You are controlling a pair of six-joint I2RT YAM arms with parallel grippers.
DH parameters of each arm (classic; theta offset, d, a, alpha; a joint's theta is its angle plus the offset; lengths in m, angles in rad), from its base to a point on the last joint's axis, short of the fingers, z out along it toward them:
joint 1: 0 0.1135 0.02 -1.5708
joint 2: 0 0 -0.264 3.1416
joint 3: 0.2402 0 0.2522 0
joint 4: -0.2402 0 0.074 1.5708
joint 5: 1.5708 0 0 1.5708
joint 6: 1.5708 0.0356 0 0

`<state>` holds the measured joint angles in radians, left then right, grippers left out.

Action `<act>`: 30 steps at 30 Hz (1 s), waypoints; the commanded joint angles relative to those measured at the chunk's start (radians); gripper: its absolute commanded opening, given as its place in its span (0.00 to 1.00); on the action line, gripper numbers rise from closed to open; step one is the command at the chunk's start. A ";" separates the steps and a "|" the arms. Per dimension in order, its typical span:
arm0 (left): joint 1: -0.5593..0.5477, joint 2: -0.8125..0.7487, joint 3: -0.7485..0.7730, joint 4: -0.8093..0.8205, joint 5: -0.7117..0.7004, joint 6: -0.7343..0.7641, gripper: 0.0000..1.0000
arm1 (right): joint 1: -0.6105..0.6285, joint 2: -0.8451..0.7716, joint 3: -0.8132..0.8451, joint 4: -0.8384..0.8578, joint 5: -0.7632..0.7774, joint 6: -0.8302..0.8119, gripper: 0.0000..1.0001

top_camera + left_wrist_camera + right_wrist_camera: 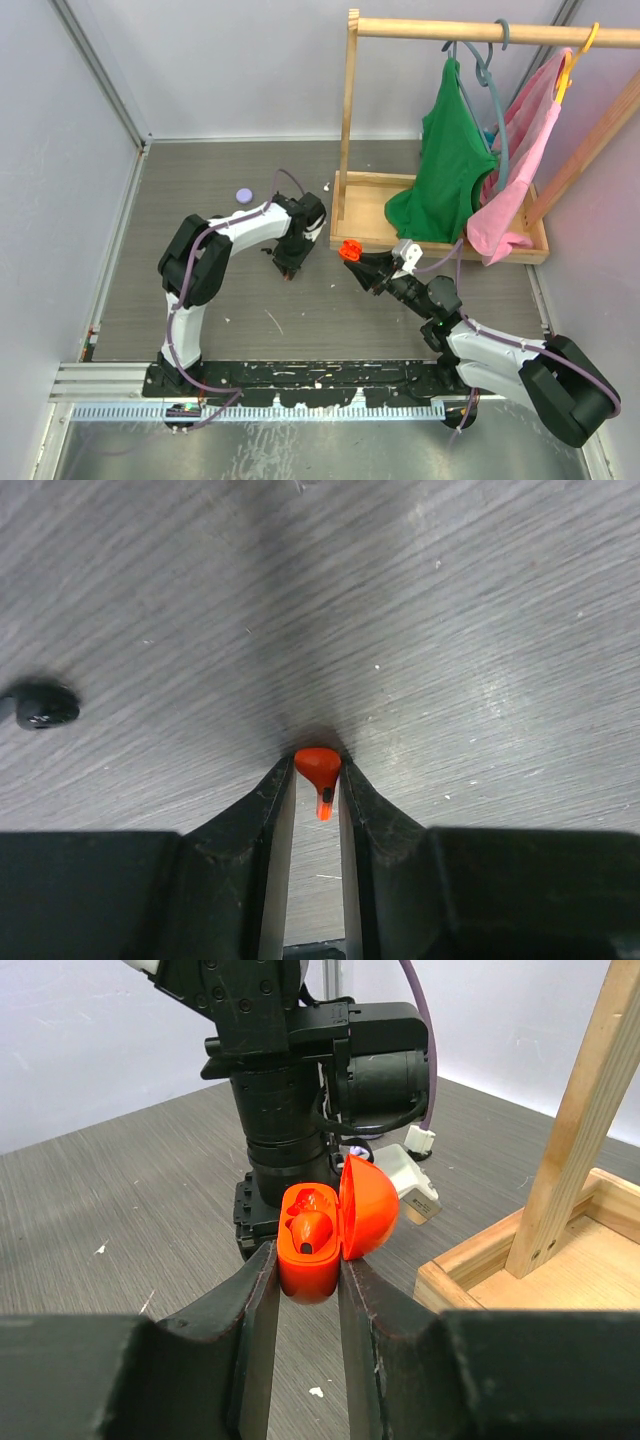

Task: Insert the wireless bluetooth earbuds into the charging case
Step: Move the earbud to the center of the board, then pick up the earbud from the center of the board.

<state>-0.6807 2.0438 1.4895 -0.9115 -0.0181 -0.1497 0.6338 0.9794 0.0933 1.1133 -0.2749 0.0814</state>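
My left gripper [318, 785] pinches a red bud [318, 764], its stem pointing back between the jaws. The right gripper [305, 1265] clamps the open case [366, 1210], near on the right.

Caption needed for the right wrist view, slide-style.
Right tool grips the open red charging case, one red earbud seated inside, the left arm close behind.

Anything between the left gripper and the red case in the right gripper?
Nothing: in the top view only bare grey table lies between the left gripper and the open red case held by the right gripper.
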 commanded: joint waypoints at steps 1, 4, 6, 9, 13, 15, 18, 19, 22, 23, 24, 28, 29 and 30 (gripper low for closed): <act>-0.006 -0.021 -0.038 0.019 0.005 -0.051 0.24 | 0.006 -0.009 0.017 0.051 -0.001 0.002 0.03; -0.006 -0.016 -0.022 0.033 0.002 -0.058 0.28 | 0.005 -0.006 0.017 0.052 0.000 0.001 0.03; -0.005 -0.022 -0.016 0.043 -0.001 -0.060 0.30 | 0.006 -0.004 0.018 0.051 0.000 0.001 0.03; -0.006 -0.029 -0.007 0.051 -0.019 -0.059 0.32 | 0.005 0.000 0.020 0.051 -0.001 0.001 0.03; -0.006 -0.029 0.001 0.059 -0.030 -0.055 0.33 | 0.006 0.001 0.019 0.052 -0.003 0.000 0.03; -0.005 -0.020 0.006 0.055 -0.032 -0.053 0.33 | 0.005 0.002 0.020 0.053 -0.004 0.003 0.03; -0.006 -0.011 0.006 0.047 -0.032 -0.049 0.33 | 0.005 0.006 0.020 0.056 -0.008 0.004 0.03; -0.006 -0.009 0.005 0.045 -0.032 -0.049 0.32 | 0.006 0.006 0.021 0.057 -0.009 0.003 0.03; -0.005 -0.007 0.001 0.044 -0.031 -0.048 0.28 | 0.005 0.008 0.021 0.058 -0.010 0.006 0.03; -0.006 -0.005 0.000 0.045 -0.032 -0.047 0.27 | 0.006 0.009 0.021 0.060 -0.013 0.006 0.03; -0.006 -0.004 0.001 0.046 -0.032 -0.046 0.25 | 0.006 0.009 0.021 0.059 -0.015 0.006 0.03; -0.006 -0.012 0.002 0.049 -0.033 -0.045 0.19 | 0.005 0.010 0.023 0.058 -0.022 0.005 0.03; -0.006 -0.021 0.000 0.051 -0.034 -0.049 0.18 | 0.006 0.008 0.022 0.058 -0.025 0.005 0.03; -0.006 -0.032 -0.005 0.056 -0.037 -0.051 0.18 | 0.006 0.008 0.023 0.058 -0.028 0.004 0.03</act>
<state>-0.6880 2.0338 1.4746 -0.9092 -0.0364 -0.1951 0.6338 0.9882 0.0933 1.1133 -0.2878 0.0822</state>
